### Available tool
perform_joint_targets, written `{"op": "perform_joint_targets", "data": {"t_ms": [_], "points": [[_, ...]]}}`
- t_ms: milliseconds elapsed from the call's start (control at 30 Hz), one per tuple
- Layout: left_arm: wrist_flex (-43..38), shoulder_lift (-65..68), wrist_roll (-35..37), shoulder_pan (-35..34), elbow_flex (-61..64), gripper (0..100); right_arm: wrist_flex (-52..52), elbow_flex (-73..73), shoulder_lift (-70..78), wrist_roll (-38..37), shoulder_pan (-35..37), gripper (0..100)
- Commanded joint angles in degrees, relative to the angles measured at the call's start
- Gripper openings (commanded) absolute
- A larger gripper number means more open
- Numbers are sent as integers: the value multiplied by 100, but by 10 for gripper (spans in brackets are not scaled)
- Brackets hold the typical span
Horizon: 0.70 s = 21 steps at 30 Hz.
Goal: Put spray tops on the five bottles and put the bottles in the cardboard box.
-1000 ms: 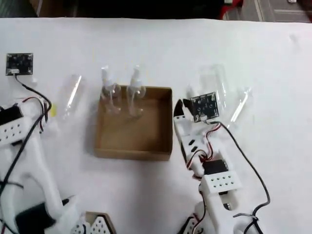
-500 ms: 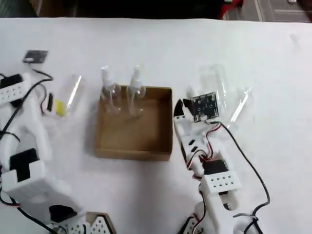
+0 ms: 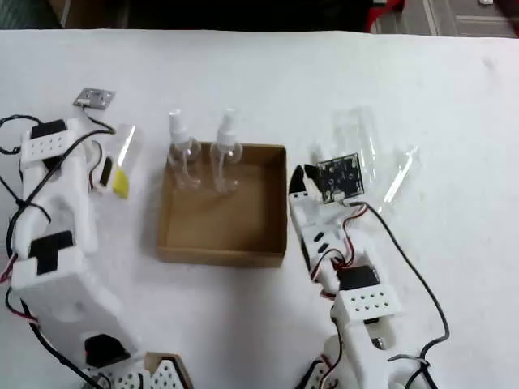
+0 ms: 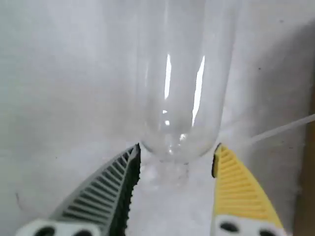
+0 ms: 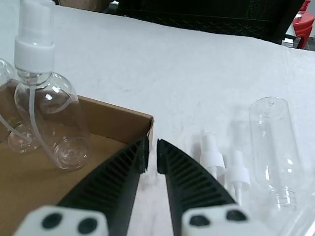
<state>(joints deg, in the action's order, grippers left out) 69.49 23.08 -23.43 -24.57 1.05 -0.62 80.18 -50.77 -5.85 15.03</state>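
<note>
- The left fingers [image 4: 118,189], one grey and one yellow, are spread apart. Their tips sit on either side of the neck end of a clear bottle [image 4: 183,83].
- I cannot tell whether the tips touch this bottle. It has no top and lies on the white worktop [image 3: 243,73], beside the cardboard box [image 3: 223,253] on the left arm's side.
- The right fingers [image 5: 115,177], both black, are drawn together with only a slit between the tips. They hold nothing and point at the box's corner on the right arm's side.
- Inside the box, two topped bottles [image 3: 183,158] [image 3: 226,158] stand upright against the far wall. Each is clear with a white spray top, and one shows its thin tube running down inside. The brown floor in front of them is bare.
- Past the box on the right arm's side, another open bottle [image 5: 273,142] lies on the worktop.
- From the right wrist, two loose spray tops [image 5: 211,150] [image 5: 237,172] can be made out lying side by side between the box and that open bottle.
- From the high view, a slanted bottle [image 3: 396,180] lies farther from the box than the open one.
</note>
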Motion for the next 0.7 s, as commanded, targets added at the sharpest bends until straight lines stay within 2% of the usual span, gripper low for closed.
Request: {"op": "perform_joint_targets", "data": {"t_ms": [0,267,400,667], "points": [[-70,330,18,57,-563,222,-145,-79,-66,-70,31,22],[44,224,149,92,-624,25,-145,-79,-66,-70,31,22],[193,84,167,92,-624,27,-145,-79,-66,-70,22,22],[1134,-910,-70,277,-624,27,-145,-79,-92,-70,4,22]]}}
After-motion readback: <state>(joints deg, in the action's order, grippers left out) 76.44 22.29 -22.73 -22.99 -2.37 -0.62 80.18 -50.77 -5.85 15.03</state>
